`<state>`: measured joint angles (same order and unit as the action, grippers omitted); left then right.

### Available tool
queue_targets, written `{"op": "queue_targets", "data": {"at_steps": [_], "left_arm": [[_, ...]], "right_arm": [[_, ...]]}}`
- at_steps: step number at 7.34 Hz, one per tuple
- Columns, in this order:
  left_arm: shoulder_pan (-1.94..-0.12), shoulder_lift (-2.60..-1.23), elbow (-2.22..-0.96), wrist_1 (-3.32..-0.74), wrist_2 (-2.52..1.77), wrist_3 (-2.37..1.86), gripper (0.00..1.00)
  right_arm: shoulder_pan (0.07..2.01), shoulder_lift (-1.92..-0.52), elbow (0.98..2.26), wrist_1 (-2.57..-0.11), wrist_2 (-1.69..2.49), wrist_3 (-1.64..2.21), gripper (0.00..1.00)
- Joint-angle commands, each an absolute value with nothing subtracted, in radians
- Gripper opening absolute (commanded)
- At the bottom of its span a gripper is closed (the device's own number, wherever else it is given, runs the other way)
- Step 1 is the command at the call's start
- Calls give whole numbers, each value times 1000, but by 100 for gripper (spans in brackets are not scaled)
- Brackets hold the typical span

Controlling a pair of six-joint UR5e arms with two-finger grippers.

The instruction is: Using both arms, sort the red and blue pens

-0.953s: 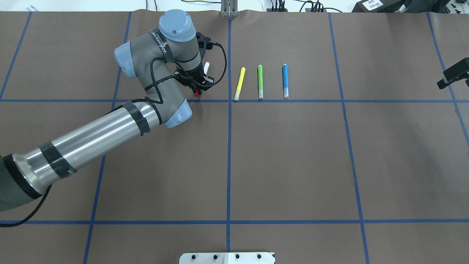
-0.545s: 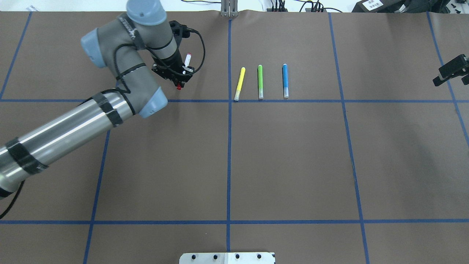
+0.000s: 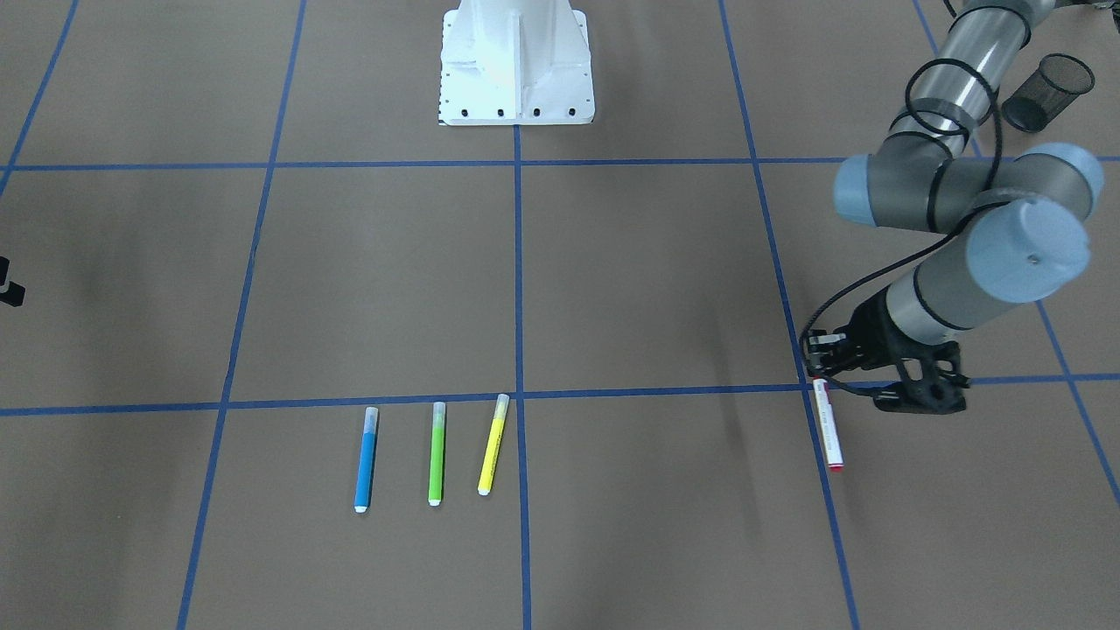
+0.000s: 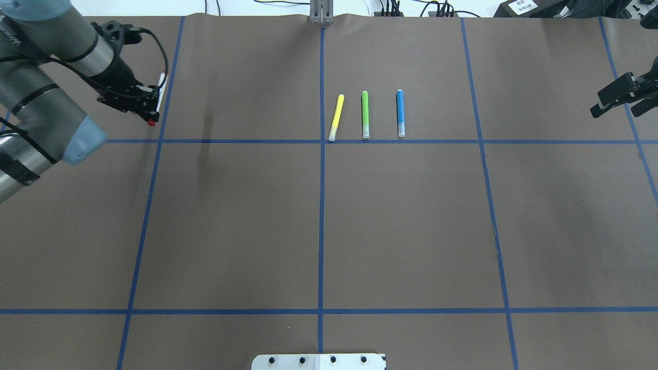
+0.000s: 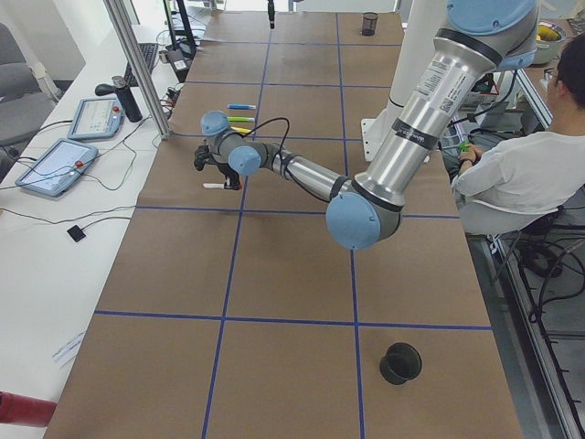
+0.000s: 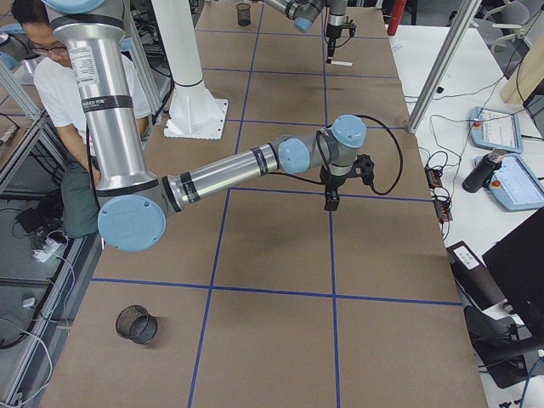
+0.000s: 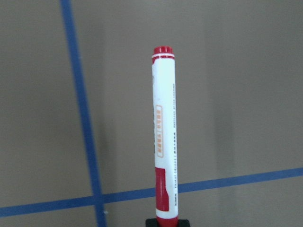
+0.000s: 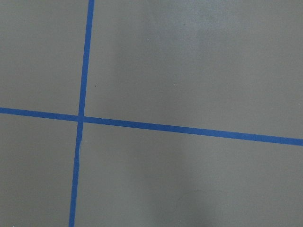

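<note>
Step in hand, by my reading: red marker (image 7: 163,137) held out over the table's left end, headed for drop-off; next comes lowering and release. Left gripper (image 4: 150,105) is clamped on its cap end, wrist pitched down, marker roughly level. Right gripper (image 4: 619,100) hovers far right, jaws wide open. Blue highlighter (image 4: 400,113) lies mid-table.

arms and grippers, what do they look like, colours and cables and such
The left arm and right arm match: shiny silver tubes with black bands, and grey joints with pale blue round caps. A black cable loops loosely along each wrist to a black two-finger gripper, the left gripper and the right gripper.
</note>
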<state>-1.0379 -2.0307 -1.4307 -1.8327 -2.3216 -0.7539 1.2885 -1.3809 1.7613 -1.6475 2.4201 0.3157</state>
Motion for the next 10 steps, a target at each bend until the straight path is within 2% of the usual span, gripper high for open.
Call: {"op": "queue_targets", "data": {"at_steps": [1,4,5,7,8,10], "left_arm": [[-1171,-1912,-1454,-1815,-2303,-741,0],[-1412,-1738,-1448,-1706,-2303,-342,0],[-1464,-1733,-1445,-1647,-2290,-286,0],[-1470,-1671,-1453,-1549,-2104,-221,0],[-1485,-1654,-1450,-1451,-2108,-110,0],[-1580,-1664,-1501,-1049,-2146,82,0]], "right_arm": [[1275,-1373,1763,-1647,2415,318,100],[1253,-1373,1759,-1647,2396,318,100],[1250,-1373,1761,-1647,2396,318,100],[1241,-1373,1759,-1647,2376,318,100],[1238,-1373,1758,-1647,2375,318,100],[1227,-1373,1759,-1647,2375,318,100]]}}
